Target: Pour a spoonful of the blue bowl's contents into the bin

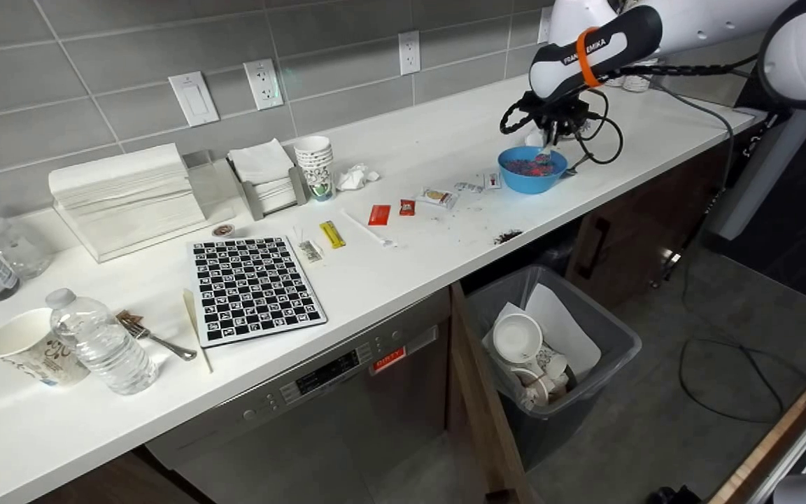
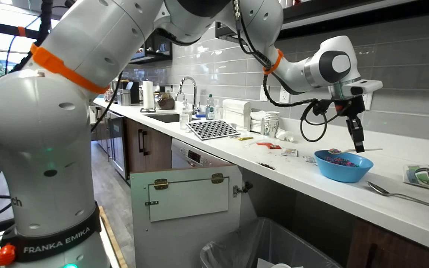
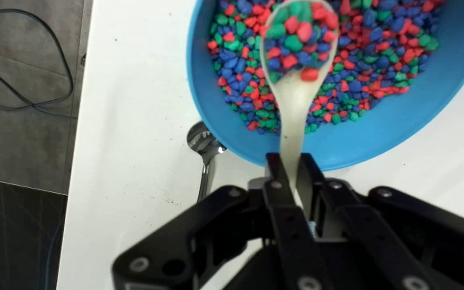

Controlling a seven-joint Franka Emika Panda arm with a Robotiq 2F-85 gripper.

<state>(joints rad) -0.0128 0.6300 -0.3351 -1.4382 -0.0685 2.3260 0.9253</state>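
The blue bowl (image 1: 530,183) stands near the counter's front edge in both exterior views, filled with small red, green and blue pebbles (image 3: 252,117). My gripper (image 3: 291,161) is shut on the handle of a pale spoon (image 3: 293,108). That spoon's head, heaped with pebbles, hangs above the bowl's contents in the wrist view. In an exterior view the spoon (image 2: 335,151) lies roughly level at about rim height, its handle sticking out behind the fingers. Below the counter is the bin (image 1: 550,434), dark with a clear liner, holding discarded cups and paper.
A metal spoon (image 3: 201,141) lies beside the bowl. An open cabinet door (image 2: 184,208) stands next to the bin (image 2: 274,238). Small packets (image 1: 438,197), dark crumbs (image 1: 508,236), a checkered board (image 1: 256,287) and stacked cups (image 1: 315,168) spread along the counter. A patterned cup (image 2: 428,176) lies past the bowl.
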